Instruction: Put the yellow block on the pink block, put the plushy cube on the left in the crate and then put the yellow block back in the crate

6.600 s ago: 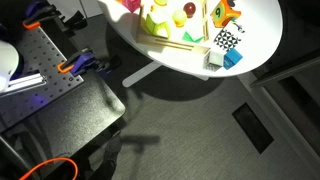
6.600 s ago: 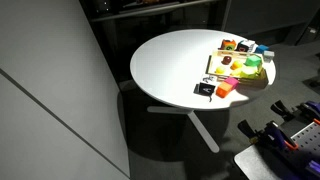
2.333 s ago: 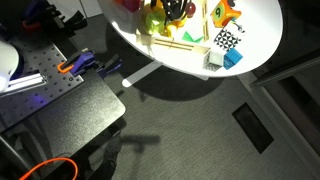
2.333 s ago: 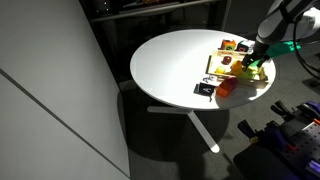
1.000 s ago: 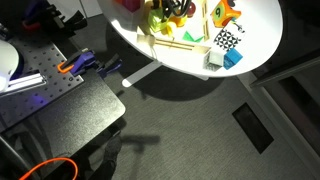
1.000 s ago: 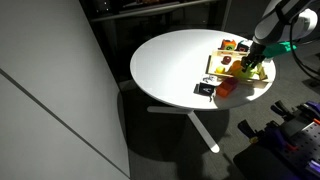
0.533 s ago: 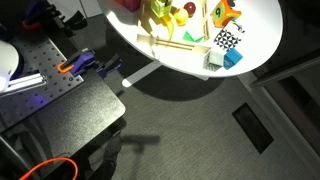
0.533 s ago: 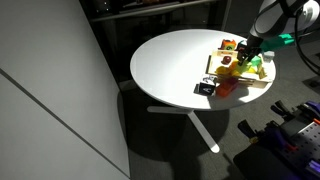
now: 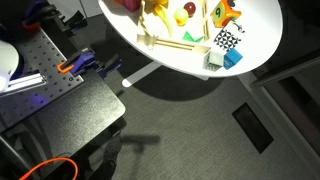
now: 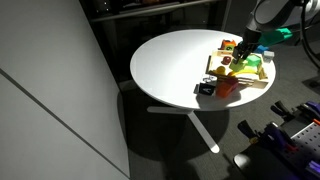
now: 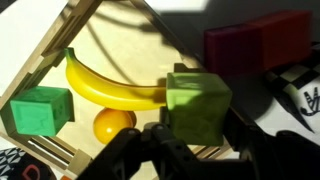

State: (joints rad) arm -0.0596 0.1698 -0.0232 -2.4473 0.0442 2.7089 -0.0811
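My gripper (image 11: 197, 112) is shut on the yellow block (image 11: 197, 98), which hangs above the crate's (image 11: 60, 50) slatted edge. In the wrist view the pink block (image 11: 255, 45) lies on the white table just beyond and to the right. A black-and-white plushy cube (image 11: 306, 96) shows at the right edge, next to the pink block. In an exterior view the gripper (image 10: 243, 55) hovers over the crate (image 10: 262, 84), with the pink block (image 10: 227, 88) and the plushy cube (image 10: 205, 89) on the table in front of it.
Inside the crate lie a banana (image 11: 105, 85), a green cube (image 11: 40, 110) and an orange ball (image 11: 113, 123). In an exterior view a second checkered cube (image 9: 227, 40), a light blue block (image 9: 233, 58) and an orange-yellow toy (image 9: 226, 12) sit beside the crate (image 9: 175, 38). The round table (image 10: 170, 70) is bare towards its other side.
The gripper has risen out of the crate with the yellow block in it and shifted towards the pink block. The jaws have kept the same width.
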